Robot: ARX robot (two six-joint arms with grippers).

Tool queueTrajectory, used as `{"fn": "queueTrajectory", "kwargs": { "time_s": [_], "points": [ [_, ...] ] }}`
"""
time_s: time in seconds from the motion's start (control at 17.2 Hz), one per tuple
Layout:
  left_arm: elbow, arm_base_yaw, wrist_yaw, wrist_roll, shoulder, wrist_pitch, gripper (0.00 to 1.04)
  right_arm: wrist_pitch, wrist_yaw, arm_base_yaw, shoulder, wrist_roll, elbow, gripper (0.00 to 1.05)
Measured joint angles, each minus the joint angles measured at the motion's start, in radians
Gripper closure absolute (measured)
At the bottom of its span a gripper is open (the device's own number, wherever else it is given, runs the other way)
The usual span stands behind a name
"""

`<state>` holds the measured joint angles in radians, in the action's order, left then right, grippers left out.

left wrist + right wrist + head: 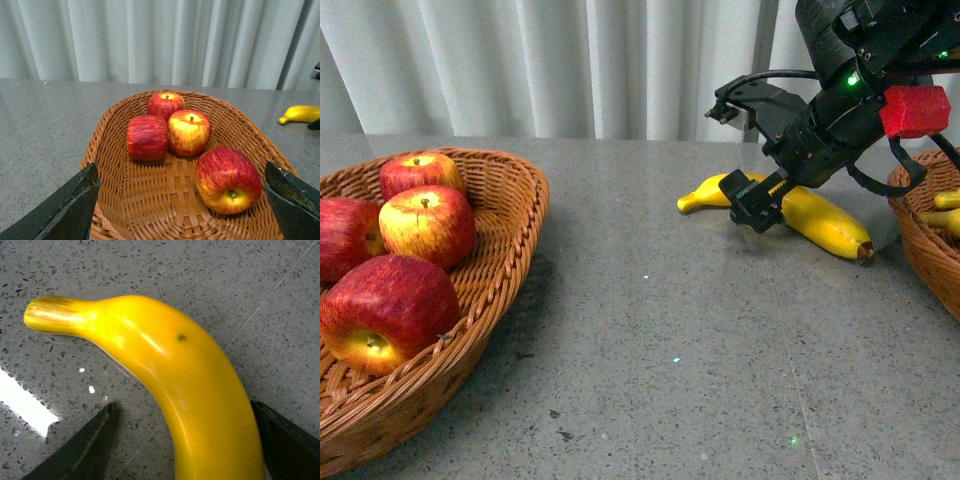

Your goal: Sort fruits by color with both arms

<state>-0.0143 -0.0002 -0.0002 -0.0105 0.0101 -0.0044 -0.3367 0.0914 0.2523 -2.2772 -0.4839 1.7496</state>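
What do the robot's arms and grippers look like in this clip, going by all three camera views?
The right arm is bulky and black, with black cables looping off it, a small green light and a red block on its side. The right gripper is a black clamp. Of the left gripper, only two dark wedge-shaped fingers show.

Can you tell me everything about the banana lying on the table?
The banana is long, curved, smooth and shiny bright yellow, with a small dark speck and a brown tip at one end. It lies flat on the grey speckled table, between the two baskets. The right gripper is open with one finger on each side of it; whether they touch it is unclear.
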Motion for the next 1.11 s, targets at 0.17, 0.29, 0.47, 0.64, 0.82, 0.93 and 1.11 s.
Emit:
{"fn": "queueTrajectory", "kwargs": {
  "time_s": [0.17, 0.29, 0.47, 0.64, 0.82, 0.93, 1.11],
  "points": [
    [0.0, 0.0, 0.0, 0.0, 0.0, 0.0, 0.07, 0.002, -0.001, 0.009, 0.0, 0.0, -0.001, 0.47],
    [0.0, 0.0, 0.0, 0.0, 0.0, 0.0, 0.07, 0.019, 0.008, 0.009, 0.0, 0.013, -0.005, 0.65],
    [0.0, 0.0, 0.0, 0.0, 0.0, 0.0, 0.07, 0.09, 0.116, -0.006, 0.021, 0.132, -0.013, 0.68],
    [0.0, 0.0, 0.0, 0.0, 0.0, 0.0, 0.07, 0.262, 0.301, -0.069, 0.151, 0.341, -0.095, 0.68],
    [0.0, 0.0, 0.0, 0.0, 0.0, 0.0, 0.07, 0.456, 0.428, -0.211, 0.313, 0.564, -0.246, 0.69],
    [0.0, 0.0, 0.0, 0.0, 0.0, 0.0, 0.07, 0.5, 0.462, -0.323, 0.376, 0.608, -0.354, 0.69],
    [0.0, 0.0, 0.0, 0.0, 0.0, 0.0, 0.07, 0.456, 0.5, -0.503, 0.467, 0.539, -0.515, 0.69]
  ]
}}
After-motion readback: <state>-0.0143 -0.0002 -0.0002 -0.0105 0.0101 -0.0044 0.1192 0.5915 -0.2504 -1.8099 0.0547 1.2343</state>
